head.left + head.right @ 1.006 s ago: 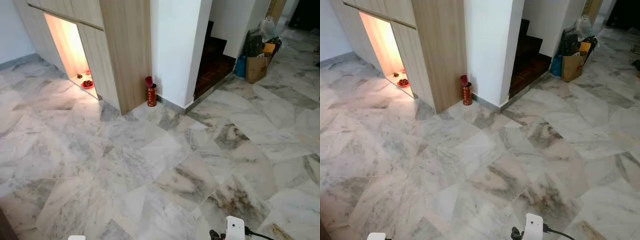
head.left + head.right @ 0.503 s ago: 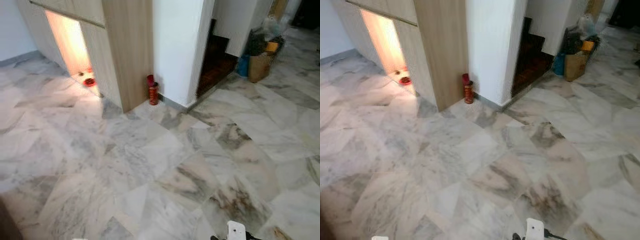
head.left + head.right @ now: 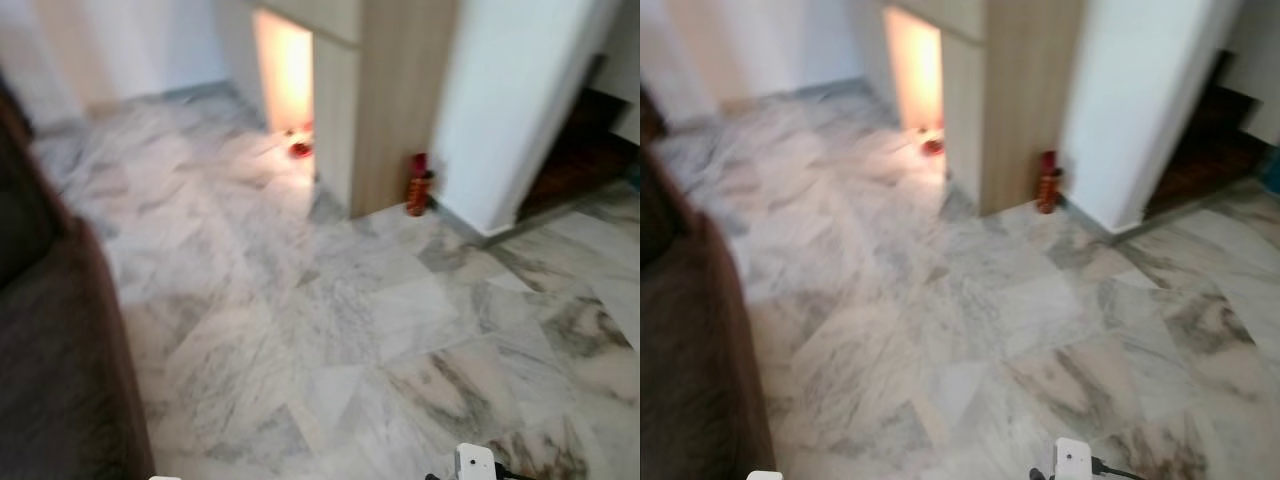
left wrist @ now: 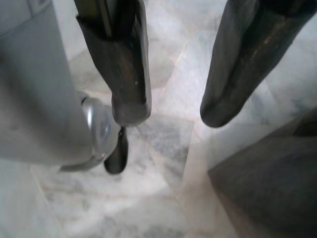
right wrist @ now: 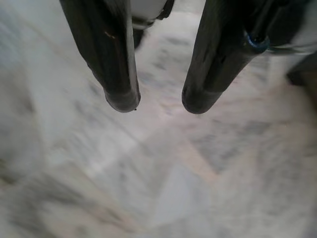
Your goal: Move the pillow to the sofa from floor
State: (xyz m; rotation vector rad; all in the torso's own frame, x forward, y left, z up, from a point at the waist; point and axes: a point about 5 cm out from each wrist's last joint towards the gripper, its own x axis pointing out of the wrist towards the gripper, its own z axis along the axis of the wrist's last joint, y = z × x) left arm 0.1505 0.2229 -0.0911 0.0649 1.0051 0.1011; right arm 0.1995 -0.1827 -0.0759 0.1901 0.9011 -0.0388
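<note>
In the left eye view, blurred as if the camera is swinging, a dark brown sofa [image 3: 50,340] takes up the near-left edge, and the marble floor [image 3: 330,310] runs from it out to a wooden cabinet [image 3: 395,100] with a lit niche; a small red canister [image 3: 417,186] stands at the cabinet's foot, well apart from the sofa. No pillow can be made out anywhere on the floor beside the sofa, so where it lies I cannot tell. The right eye view gives the same scene, the sofa [image 3: 685,350] again close on the robot's left. In the left wrist view the left gripper [image 4: 171,111] hangs with its fingers spread and nothing between them, above the floor and near a dark corner that is probably the sofa. In the right wrist view the right gripper [image 5: 158,104] is likewise parted and empty over bare marble. The main risk, as I judge it, is that the turn goes on without the pillow being found; the blur could also hide it. The left arm, so near the sofa, could brush its edge.
</note>
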